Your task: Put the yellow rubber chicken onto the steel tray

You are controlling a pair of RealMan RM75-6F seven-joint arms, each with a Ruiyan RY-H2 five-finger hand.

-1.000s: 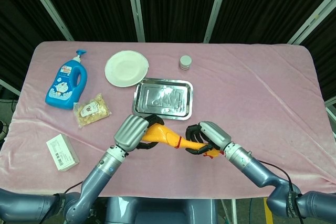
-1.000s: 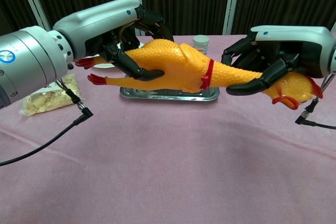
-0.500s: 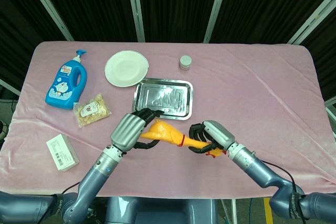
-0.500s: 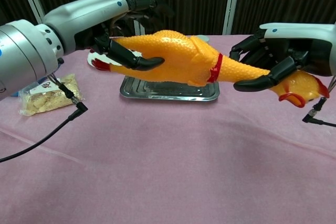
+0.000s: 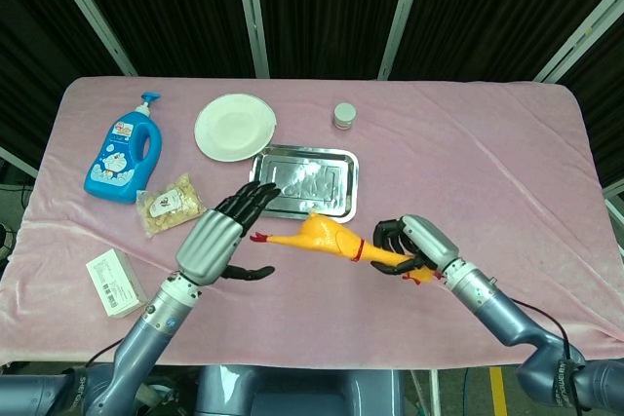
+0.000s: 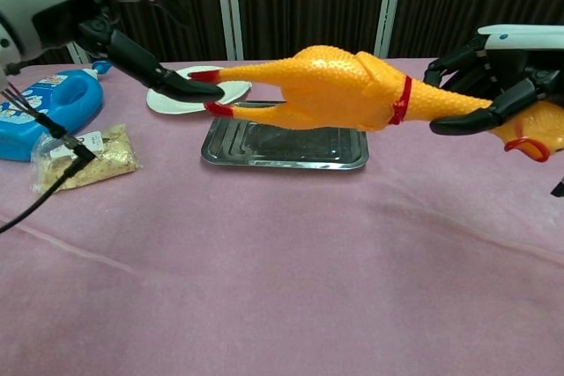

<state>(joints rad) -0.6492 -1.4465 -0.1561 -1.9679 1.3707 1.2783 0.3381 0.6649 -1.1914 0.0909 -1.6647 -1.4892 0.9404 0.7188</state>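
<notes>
right hand [image 5: 409,245] grips yellow rubber chicken [image 5: 322,238] by neck/head, airborne near counter front edge | left hand [image 5: 210,244] spread, empty, clear of it | steel tray [image 5: 336,197] just behind, unloaded

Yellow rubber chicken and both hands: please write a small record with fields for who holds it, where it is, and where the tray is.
holder: right hand grips the yellow rubber chicken at its neck
left hand: fingers spread, holds nothing
chicken position: in the air, near horizontal, feet toward the left hand
steel tray: on the pink cloth, behind the chicken, nothing in it
</notes>
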